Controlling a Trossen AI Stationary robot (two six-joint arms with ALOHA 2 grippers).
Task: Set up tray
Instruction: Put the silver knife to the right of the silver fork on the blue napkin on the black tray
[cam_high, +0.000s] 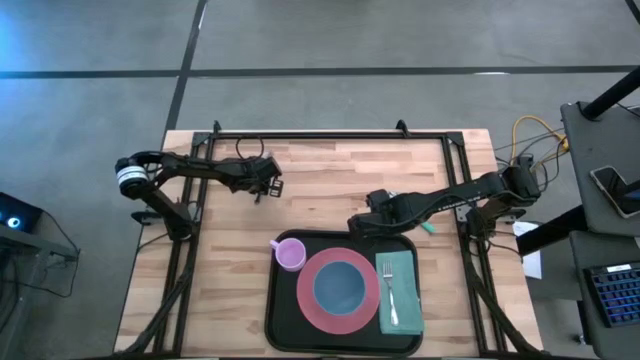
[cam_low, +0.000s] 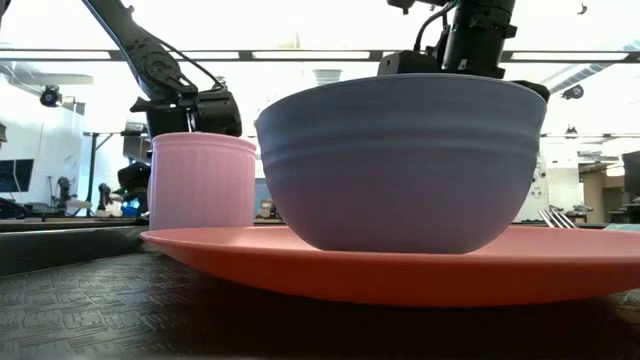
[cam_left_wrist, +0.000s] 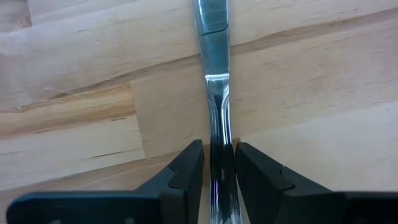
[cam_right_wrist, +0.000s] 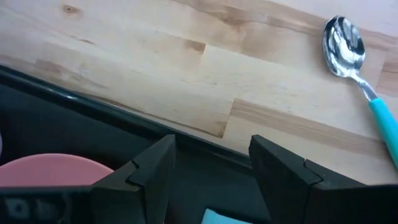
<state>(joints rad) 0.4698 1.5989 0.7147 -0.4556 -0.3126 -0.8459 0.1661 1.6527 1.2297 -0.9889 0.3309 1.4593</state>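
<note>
The black tray (cam_high: 283, 315) lies at the table's near edge. On it are a pink plate (cam_high: 305, 290) with a blue bowl (cam_high: 340, 285), a pink cup (cam_high: 290, 253) and a teal napkin (cam_high: 405, 270) with a fork (cam_high: 390, 292). My left gripper (cam_high: 268, 187) is down on the bare wood beyond the tray's far-left corner, part open around a steel knife (cam_left_wrist: 214, 74). My right gripper (cam_high: 362, 222) is open above the tray's far rim (cam_right_wrist: 124, 118) and touches nothing. A teal-handled spoon (cam_right_wrist: 345, 40) lies flat on the wood beside it. My left gripper (cam_left_wrist: 219, 149) has the knife between its two fingers. The knife sticks out on both sides of the fingertips. The gripper (cam_low: 190, 105) is down at the table; I cannot tell whether the knife's free end touches the wood.
The spoon (cam_high: 428, 228) lies just beyond the tray's far-right corner, under my right arm. Bare wooden table (cam_high: 330, 170) stretches between the two grippers and toward the far edge. A black frame runs along the table's sides.
</note>
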